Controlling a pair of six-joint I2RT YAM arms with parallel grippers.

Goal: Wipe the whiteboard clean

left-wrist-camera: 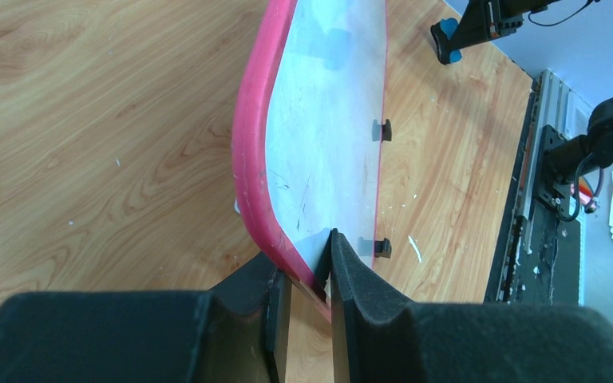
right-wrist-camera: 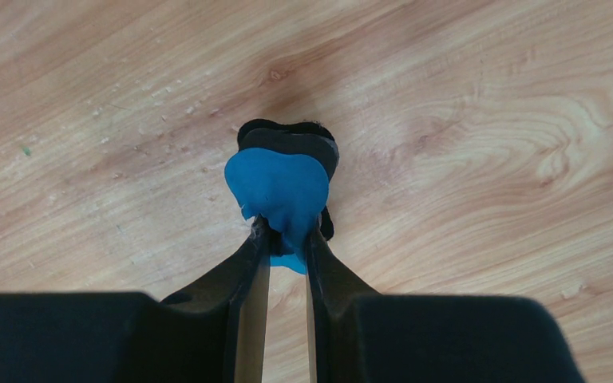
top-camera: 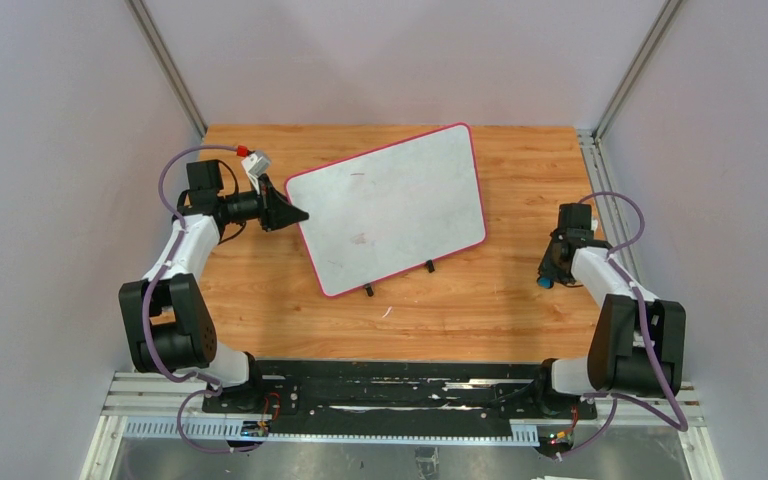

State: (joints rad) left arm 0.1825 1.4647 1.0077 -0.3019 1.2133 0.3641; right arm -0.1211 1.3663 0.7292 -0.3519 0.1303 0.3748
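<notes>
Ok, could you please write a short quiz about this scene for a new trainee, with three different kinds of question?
1. True or false: the right gripper is empty.
2. The left gripper is shut on: A) the pink rim of the whiteboard, B) a black foot, C) nothing.
3. Where is the blue eraser relative to the whiteboard?
Key: 1 false, it grips the blue eraser. 2 A. 3 To its right, not touching it.
</notes>
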